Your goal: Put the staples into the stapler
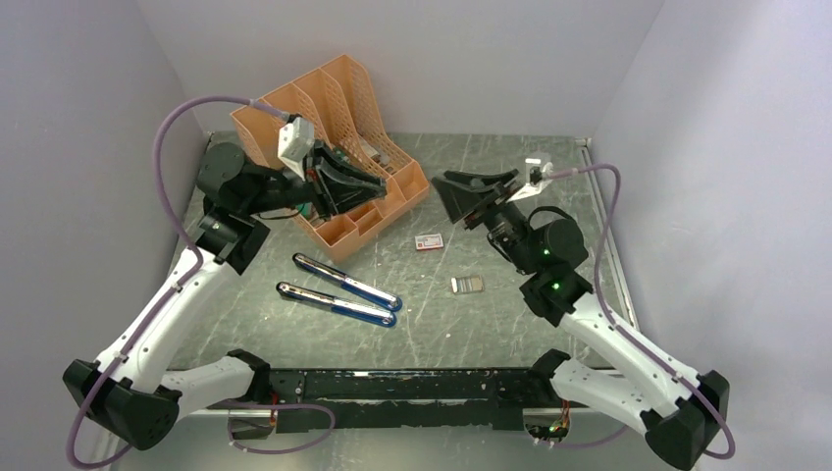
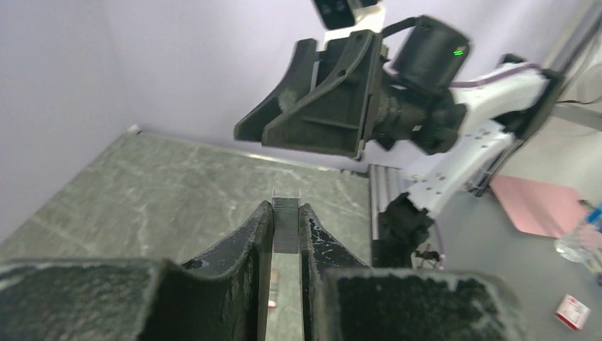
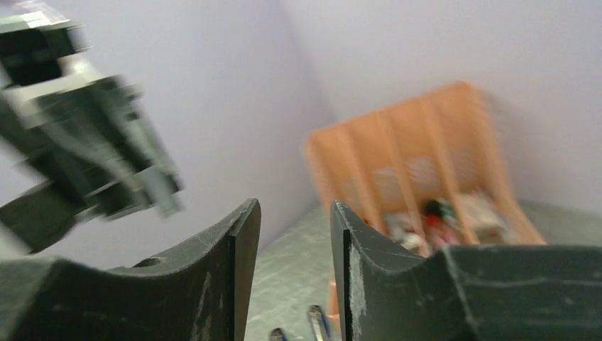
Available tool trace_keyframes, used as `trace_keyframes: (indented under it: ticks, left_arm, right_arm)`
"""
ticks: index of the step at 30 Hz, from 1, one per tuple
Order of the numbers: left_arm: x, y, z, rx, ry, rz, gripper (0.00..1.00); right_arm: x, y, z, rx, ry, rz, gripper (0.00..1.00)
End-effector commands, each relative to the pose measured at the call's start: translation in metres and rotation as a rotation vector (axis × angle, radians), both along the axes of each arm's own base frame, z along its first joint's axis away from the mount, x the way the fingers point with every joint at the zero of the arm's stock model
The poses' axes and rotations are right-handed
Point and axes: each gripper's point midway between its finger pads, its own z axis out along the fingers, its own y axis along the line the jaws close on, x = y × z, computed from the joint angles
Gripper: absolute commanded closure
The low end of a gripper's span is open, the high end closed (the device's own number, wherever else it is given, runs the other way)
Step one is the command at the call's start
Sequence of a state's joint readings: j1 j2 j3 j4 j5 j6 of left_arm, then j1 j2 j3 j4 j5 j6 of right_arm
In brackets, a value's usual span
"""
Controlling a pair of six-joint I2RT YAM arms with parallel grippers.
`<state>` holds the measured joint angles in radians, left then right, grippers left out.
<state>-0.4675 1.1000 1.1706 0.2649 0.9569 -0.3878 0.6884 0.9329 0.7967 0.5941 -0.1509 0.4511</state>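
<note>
A short strip of staples (image 2: 286, 226) stands upright, pinched between the fingertips of my left gripper (image 2: 286, 210), which is shut on it. That left gripper (image 1: 376, 186) hovers in front of the orange organiser. A second small silvery block of staples (image 1: 467, 285) lies flat on the table. Two separate long blue-and-silver bars lie side by side, their right ends close together, in front of the organiser; their tips show blurred in the right wrist view (image 3: 316, 323). My right gripper (image 1: 443, 191) (image 3: 294, 211) is raised, faces the left one, and is open with nothing between its fingers.
An orange mesh desk organiser (image 1: 294, 113) (image 3: 426, 156) stands at the back left with small items in its trays. A little white-and-red box (image 1: 429, 241) lies between the organiser and the loose staples. A metal rail (image 1: 600, 206) runs along the table's right edge.
</note>
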Motion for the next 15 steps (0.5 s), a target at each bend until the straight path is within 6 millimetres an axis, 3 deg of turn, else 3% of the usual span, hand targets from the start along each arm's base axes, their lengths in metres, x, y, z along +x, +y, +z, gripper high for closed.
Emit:
trace_keyframes:
  ticks: [1, 4, 8, 10, 15]
  left_arm:
    - [0.033, -0.006, -0.049, 0.167, 0.055, 0.154, 0.93]
    - [0.038, -0.020, -0.088, 0.287, 0.112, 0.201, 0.93]
    - [0.039, -0.040, -0.133, 0.361, 0.190, 0.207, 0.93]
    - [0.037, -0.051, -0.158, 0.422, 0.214, 0.211, 0.93]
    - [0.015, -0.081, -0.222, 0.610, 0.207, 0.174, 0.93]
  right_arm:
    - [0.056, -0.079, -0.079, -0.058, 0.342, -0.521, 0.52]
    - [0.069, -0.109, -0.113, -0.213, 0.458, -0.709, 0.42]
    - [0.084, -0.133, -0.139, -0.351, 0.567, -0.785, 0.37]
    - [0.089, -0.146, -0.150, -0.343, 0.615, -0.790, 0.36]
    - [0.089, -0.184, -0.154, -0.207, 0.668, -0.815, 0.37]
